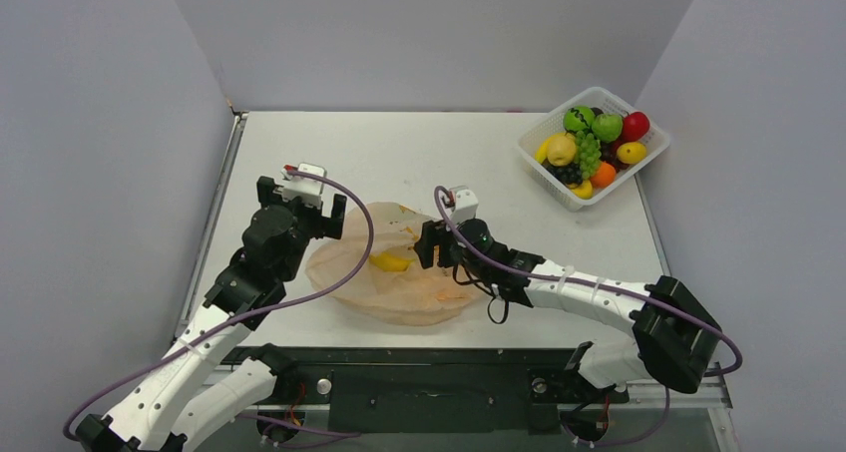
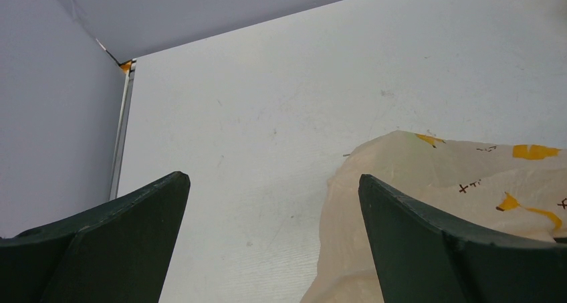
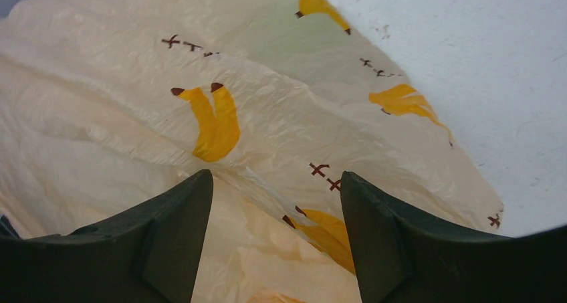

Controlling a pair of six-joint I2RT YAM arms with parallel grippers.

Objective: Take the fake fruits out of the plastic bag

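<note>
Plastic bag (image 1: 399, 294) is lying crumpled and fairly flat on the white tabletop (image 1: 449, 153), near the front edge between the two arms, its pale peach film showing printed yellow bananas and small dark crosses. A yellow shape (image 1: 389, 262) is showing at its middle; print or fruit, I cannot tell. The right tool (image 1: 423, 244) is hanging low over the bag's right half with its fingers apart, wrinkled film lying under the gap and nothing being gripped. The left tool (image 1: 302, 205) is hovering at the bag's left edge, spread wide and holding nothing. Fake fruits (image 1: 594, 138), green, red, yellow and orange with dark grapes, are sitting heaped in a white lattice basket (image 1: 547, 176) at the far right corner, well apart from the bag.
</note>
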